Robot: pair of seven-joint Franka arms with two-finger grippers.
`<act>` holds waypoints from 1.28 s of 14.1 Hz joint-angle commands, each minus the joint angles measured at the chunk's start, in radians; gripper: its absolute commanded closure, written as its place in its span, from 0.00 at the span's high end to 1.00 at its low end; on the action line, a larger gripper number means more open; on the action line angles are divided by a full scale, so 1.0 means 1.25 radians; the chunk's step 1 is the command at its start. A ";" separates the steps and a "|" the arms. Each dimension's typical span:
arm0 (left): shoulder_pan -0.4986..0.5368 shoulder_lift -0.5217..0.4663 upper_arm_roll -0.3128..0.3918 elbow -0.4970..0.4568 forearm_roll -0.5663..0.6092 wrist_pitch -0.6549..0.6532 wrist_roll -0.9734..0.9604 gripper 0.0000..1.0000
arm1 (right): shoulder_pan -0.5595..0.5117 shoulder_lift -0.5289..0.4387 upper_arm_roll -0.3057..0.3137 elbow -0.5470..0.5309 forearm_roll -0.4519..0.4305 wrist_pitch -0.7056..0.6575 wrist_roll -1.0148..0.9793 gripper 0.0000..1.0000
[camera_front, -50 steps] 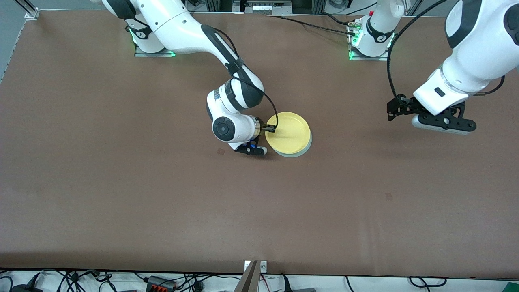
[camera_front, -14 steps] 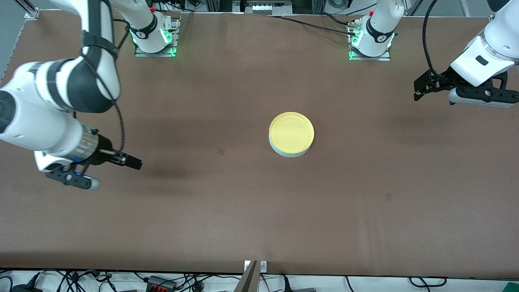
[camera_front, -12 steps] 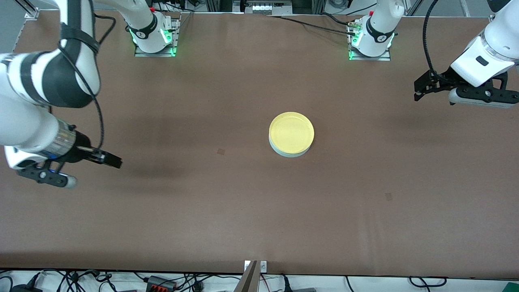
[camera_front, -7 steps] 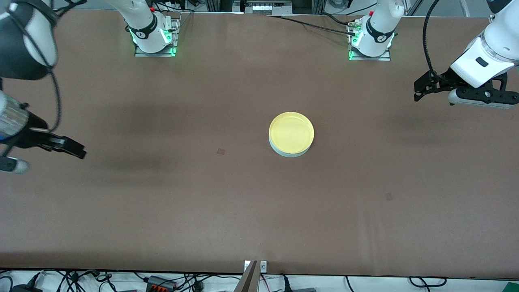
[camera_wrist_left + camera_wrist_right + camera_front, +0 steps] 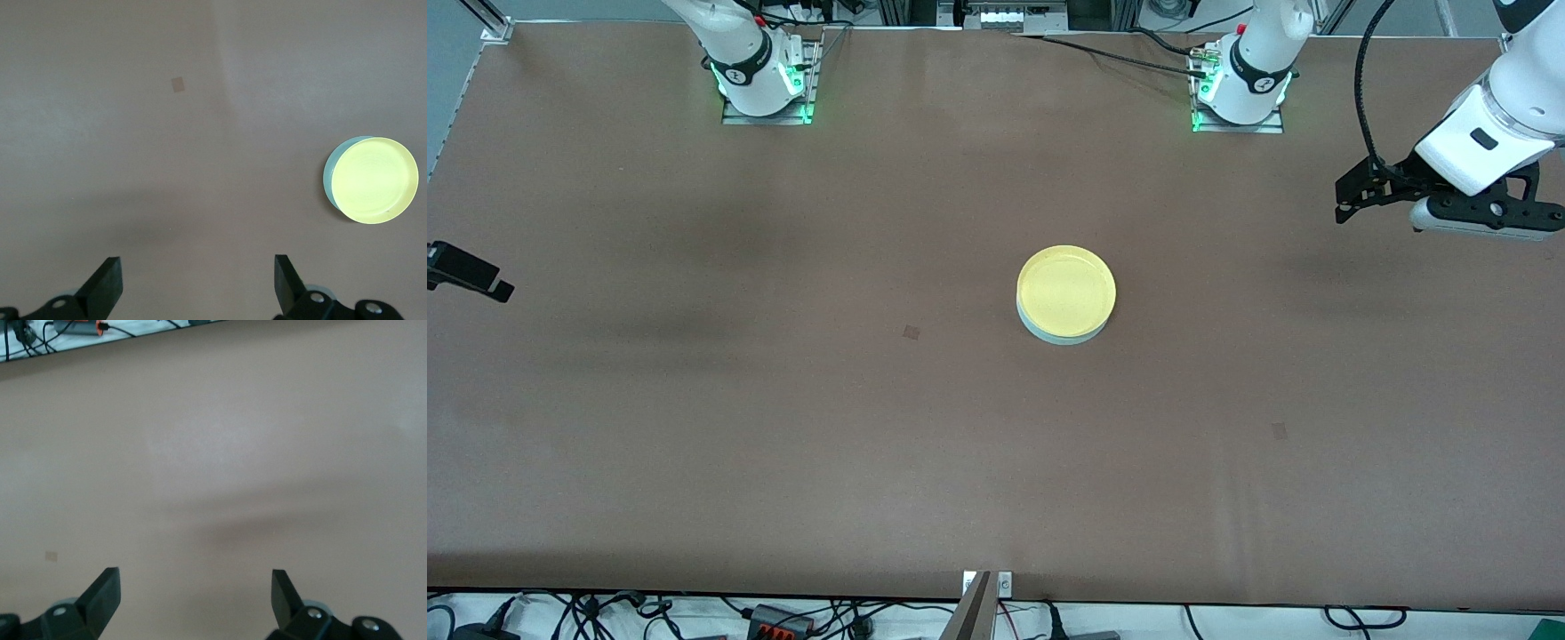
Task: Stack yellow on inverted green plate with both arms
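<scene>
Two plates sit stacked near the middle of the brown counter (image 5: 783, 444) in the front view. On top is the yellow plate (image 5: 1066, 292), rim up; under it the pale green plate (image 5: 1063, 336) shows only as a thin crescent along the edge nearer the camera. Neither arm touches the stack. Toward the left arm's end of the counter the left gripper (image 5: 1352, 194) hangs above bare brown surface, well apart from the plates. Only the black tip of the right gripper (image 5: 471, 277) shows at the picture's edge, above the right arm's end of the counter. Both white arm bases stand along the top edge, green lights lit at their feet. A small dark square mark (image 5: 911, 332) lies on the counter beside the stack, toward the right arm's end.

From the left wrist, the jaws of the left gripper (image 5: 197, 283) stand spread wide with nothing between them. Farther off lies the yellow plate (image 5: 374, 180) with a sliver of the green plate (image 5: 329, 179) peeking out at one side.

From the right wrist, the jaws of the right gripper (image 5: 195, 597) are likewise spread and empty over bare counter (image 5: 220, 453), whose edge shows with cables (image 5: 80, 327) past it.
</scene>
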 commanded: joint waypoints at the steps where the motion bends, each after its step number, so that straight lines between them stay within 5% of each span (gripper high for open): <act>1: 0.001 0.009 -0.003 0.023 -0.005 -0.017 0.003 1.00 | -0.002 -0.024 0.019 -0.025 -0.042 -0.034 -0.027 1.00; 8: 0.003 0.008 -0.002 0.023 -0.003 -0.019 0.004 1.00 | 0.011 -0.203 0.022 -0.300 -0.061 0.078 -0.030 1.00; 18: 0.003 0.008 -0.003 0.023 -0.002 -0.019 -0.002 1.00 | 0.028 -0.175 0.022 -0.245 -0.078 0.080 -0.046 1.00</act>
